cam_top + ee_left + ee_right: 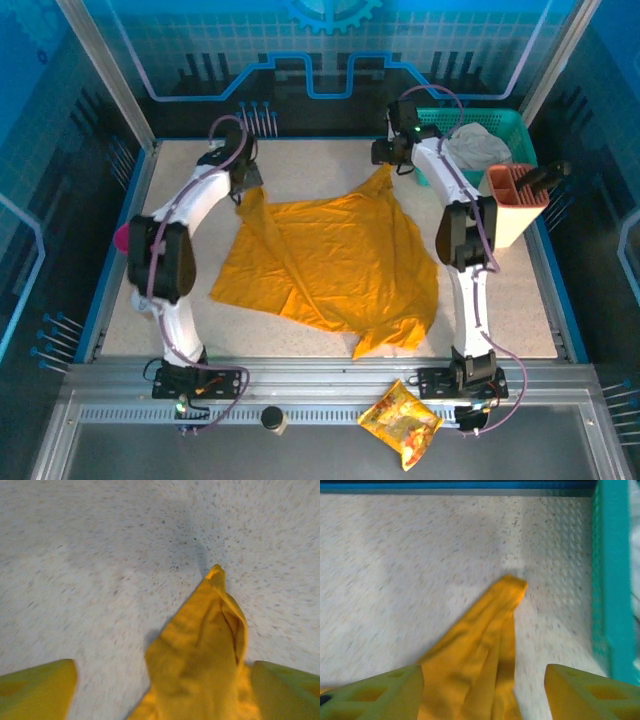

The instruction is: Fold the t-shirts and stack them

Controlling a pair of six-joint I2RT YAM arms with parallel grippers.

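The orange-yellow t-shirt [330, 260] lies spread and wrinkled in the middle of the table. Its two far corners are drawn out into points toward the arms. My left gripper [245, 187] sits at the far-left corner, and in the left wrist view the cloth point [205, 645] lies between the wide-apart fingers [35, 687]. My left gripper [162, 697] is open. My right gripper [388, 162] is at the far-right corner. The cloth tip [485, 645] runs between its spread fingers [590, 692], and my right gripper [484, 695] is open too.
A teal basket [505, 125] holding grey cloth [478, 145] stands at the back right, its wall [610, 580] close beside my right gripper. An orange bin [515, 205] sits in front of it. A shiny snack packet [403, 420] lies on the near rail.
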